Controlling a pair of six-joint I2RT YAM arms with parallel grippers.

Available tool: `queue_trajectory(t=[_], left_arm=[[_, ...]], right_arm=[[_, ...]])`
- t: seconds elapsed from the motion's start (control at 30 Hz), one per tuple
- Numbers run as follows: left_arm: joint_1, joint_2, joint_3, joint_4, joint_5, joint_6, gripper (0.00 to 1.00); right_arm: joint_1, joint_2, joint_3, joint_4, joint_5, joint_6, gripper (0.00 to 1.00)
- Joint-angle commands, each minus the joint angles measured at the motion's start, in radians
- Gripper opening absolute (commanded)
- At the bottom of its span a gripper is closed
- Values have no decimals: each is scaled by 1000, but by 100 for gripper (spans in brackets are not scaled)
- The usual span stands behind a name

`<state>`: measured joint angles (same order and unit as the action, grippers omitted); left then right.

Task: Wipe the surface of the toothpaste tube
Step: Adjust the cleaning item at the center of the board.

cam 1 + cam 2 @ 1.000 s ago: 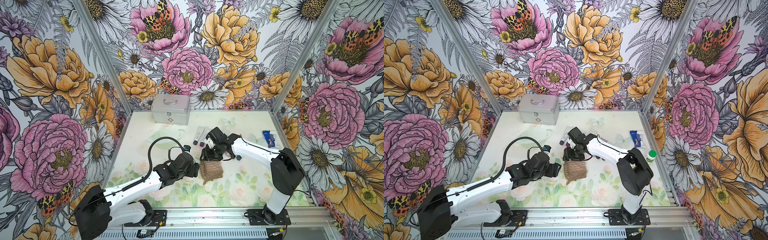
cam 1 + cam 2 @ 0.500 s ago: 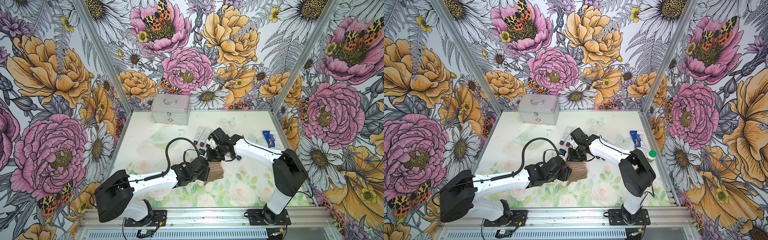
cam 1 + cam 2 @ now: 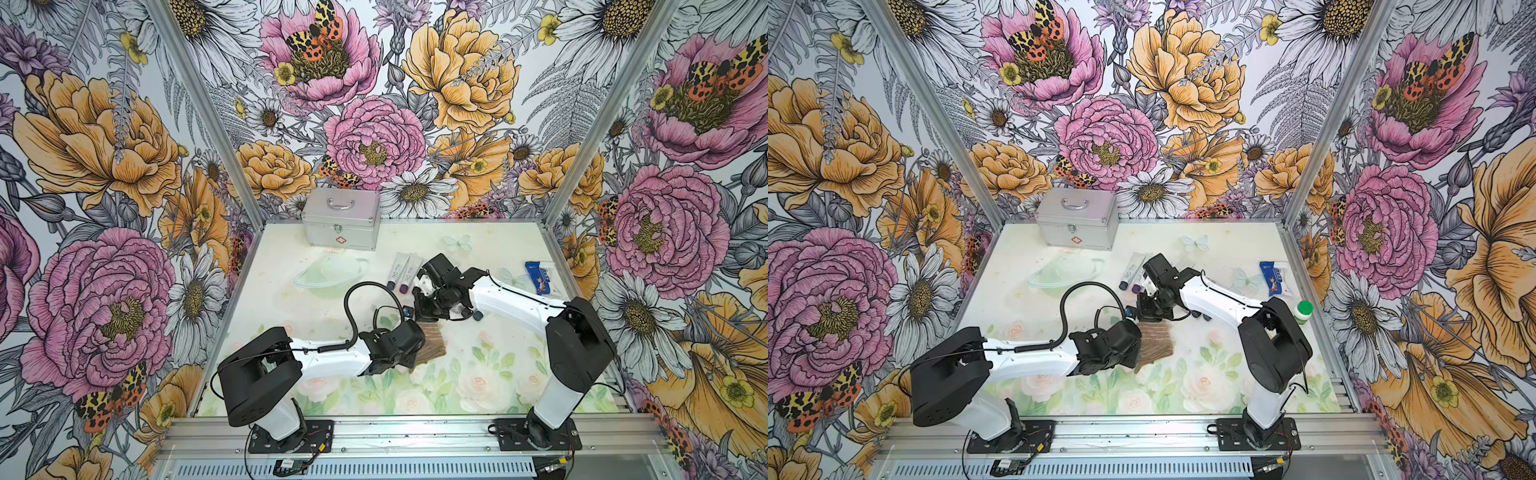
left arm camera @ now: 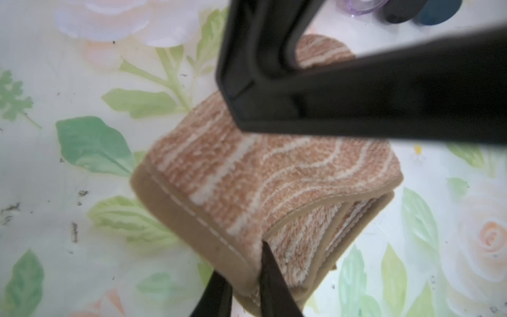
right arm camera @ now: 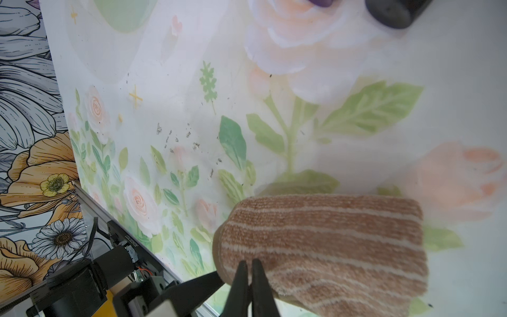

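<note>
Here the left gripper (image 4: 241,260) pinches the hemmed corner of a folded, wavy-striped tan terry cloth (image 3: 430,345); the right gripper (image 5: 249,263), thin fingers pressed together, meets its far edge. Two slim, capped toothpaste tubes (image 3: 403,270) lie beyond the cloth, side by side.

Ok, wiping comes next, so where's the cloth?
Mid-table in both top views: the brown cloth lies between the left tool and right tool, in front of the toothpaste tubes.
</note>
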<state>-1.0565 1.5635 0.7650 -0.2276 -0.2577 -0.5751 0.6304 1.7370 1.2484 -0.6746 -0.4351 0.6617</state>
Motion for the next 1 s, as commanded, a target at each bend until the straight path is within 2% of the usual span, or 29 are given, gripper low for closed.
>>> queue_trajectory(t=[0.0, 0.4, 0.63, 0.7, 0.83, 0.97], left_arm=[[-4, -16, -5, 20, -37, -7, 16], [22, -35, -41, 11, -28, 1, 15], [86, -98, -62, -14, -10, 26, 17], [93, -123, -63, -18, -11, 37, 24], [95, -179, -51, -25, 8, 52, 52], [83, -250, -36, -62, 26, 48, 68]], right_arm=[[-26, -13, 24, 14, -11, -1, 11], [-87, -32, 6, 13, -22, -9, 15], [-121, -101, -78, 8, 19, -14, 31], [-117, -105, -124, 10, 34, -16, 34], [-83, -94, -171, 13, 61, -19, 41], [-52, -94, -178, 13, 92, -18, 44]])
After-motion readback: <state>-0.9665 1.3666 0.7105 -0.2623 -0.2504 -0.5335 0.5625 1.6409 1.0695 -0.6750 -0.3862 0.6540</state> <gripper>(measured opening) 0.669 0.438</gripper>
